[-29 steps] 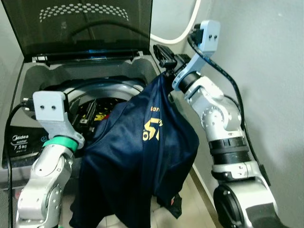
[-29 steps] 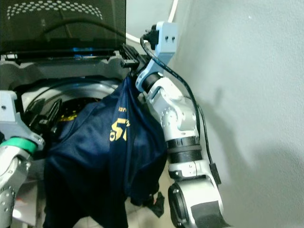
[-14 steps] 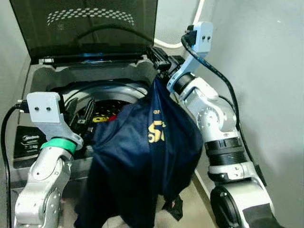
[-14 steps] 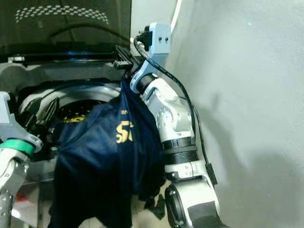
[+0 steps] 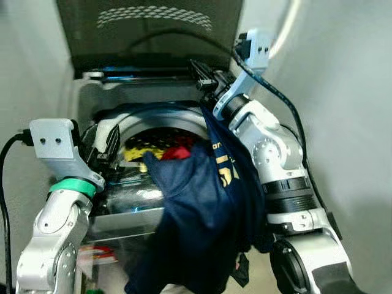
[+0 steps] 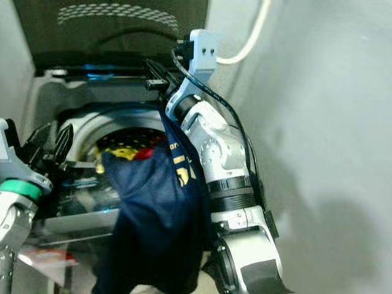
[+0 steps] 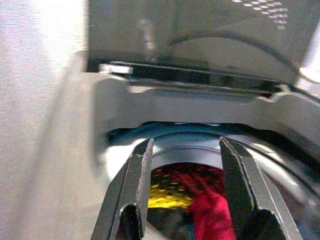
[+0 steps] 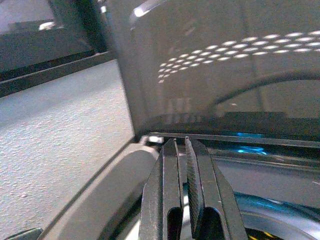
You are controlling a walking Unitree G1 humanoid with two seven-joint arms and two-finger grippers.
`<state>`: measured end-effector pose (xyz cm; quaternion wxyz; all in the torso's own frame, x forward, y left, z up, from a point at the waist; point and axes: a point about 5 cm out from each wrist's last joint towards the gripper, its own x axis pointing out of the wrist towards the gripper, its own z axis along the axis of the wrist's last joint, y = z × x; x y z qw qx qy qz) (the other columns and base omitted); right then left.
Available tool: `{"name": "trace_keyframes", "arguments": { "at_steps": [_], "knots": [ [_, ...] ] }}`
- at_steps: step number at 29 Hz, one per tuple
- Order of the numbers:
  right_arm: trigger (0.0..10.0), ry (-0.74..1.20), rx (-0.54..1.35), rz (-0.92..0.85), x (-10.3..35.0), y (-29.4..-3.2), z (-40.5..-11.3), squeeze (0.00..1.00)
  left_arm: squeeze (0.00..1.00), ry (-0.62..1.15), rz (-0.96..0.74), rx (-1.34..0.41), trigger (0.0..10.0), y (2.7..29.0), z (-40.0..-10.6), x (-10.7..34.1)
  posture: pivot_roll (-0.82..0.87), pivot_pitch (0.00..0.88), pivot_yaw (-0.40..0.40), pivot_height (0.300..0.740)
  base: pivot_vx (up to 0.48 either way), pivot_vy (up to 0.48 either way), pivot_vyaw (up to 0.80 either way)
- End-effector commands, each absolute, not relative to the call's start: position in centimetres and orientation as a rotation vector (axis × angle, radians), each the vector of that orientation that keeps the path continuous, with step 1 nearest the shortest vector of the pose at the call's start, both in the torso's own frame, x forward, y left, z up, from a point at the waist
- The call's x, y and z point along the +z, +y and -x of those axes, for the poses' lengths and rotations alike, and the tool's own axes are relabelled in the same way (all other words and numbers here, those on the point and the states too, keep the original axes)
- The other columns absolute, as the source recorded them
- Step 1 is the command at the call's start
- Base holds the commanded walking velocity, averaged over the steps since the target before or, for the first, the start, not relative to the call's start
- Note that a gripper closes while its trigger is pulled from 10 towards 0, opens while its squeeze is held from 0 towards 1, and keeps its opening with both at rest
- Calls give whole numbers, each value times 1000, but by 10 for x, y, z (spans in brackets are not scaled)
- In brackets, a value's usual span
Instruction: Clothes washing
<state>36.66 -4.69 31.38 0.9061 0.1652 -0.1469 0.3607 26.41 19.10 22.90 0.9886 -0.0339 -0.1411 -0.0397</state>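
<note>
Top-loading washing machine (image 5: 92,104) is standing open, dark lid (image 5: 153,30) raised upright against the wall. Right hand (image 5: 202,72) is reaching over the back right rim of the tub opening, fingers pressed nearly together; the navy shirt (image 5: 196,226) is hanging from just under it, so it looks to be pinching the top edge of the fabric, though the exact pinch point is hidden in the head views. In the right wrist view the two fingers (image 8: 197,190) are almost touching, only a thin slit between them, no cloth visible between the tips there.

Shirt is draping from the right hand down over the front right edge of the machine, most of it hanging outside in front of the cabinet, yellow print (image 5: 223,171) facing the right arm. A fold of it is lying across the tub rim.

Inside the drum (image 5: 153,131), yellow cloth (image 7: 167,197) and red cloth (image 7: 212,217) are lying together.

Left hand (image 7: 185,160) is hovering at the left side of the opening, fingers wide apart, holding nothing, pointing toward the drum. White hose (image 6: 254,37) is running up the wall behind.
</note>
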Motion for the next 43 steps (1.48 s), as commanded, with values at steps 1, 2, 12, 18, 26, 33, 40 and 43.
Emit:
{"name": "trace_keyframes", "arguments": {
  "at_steps": [1, 2, 12, 18, 26, 33, 40, 43],
  "knots": [
    [10000, -330, 742, -337, 322, -51, -369, 0, 0, -272, 63, -84, 10000, 189, -263, 225, 214, 34, -50, 740, 0, 0, 0],
    [10000, -338, 746, -304, 327, -51, -372, 0, 0, -272, 62, -84, 10000, 189, -264, 225, 208, 32, -50, 740, 0, 0, 0],
    [10000, -1128, 582, -599, 591, -119, -301, 0, 0, -272, 48, -146, 10000, 175, -275, 224, 184, 10, -48, 740, 0, 0, 0],
    [10000, -1206, 566, -746, 615, -157, -279, 0, 0, -278, 51, -125, 10000, 178, -275, 225, 184, 10, -48, 740, 0, 0, 0],
    [10000, -940, 535, -601, 560, -128, -335, 0, 0, -271, 38, -151, 10000, 174, -274, 224, 188, 17, -45, 740, 0, 0, 0],
    [10000, -377, 615, -273, 399, -60, -408, 0, 0, -254, 28, -198, 10000, 169, -273, 221, 190, 30, -33, 740, 0, 0, 0],
    [10000, -164, 755, -171, 334, -31, -410, 0, 0, -237, 31, -242, 10000, 163, -272, 219, 184, 39, -22, 740, 0, 0, 0],
    [10000, -7, 952, -21, 304, -18, -402, 0, 0, -227, 35, -269, 10000, 161, -272, 219, 184, 43, -20, 740, 0, 0, 0]
  ]
}}
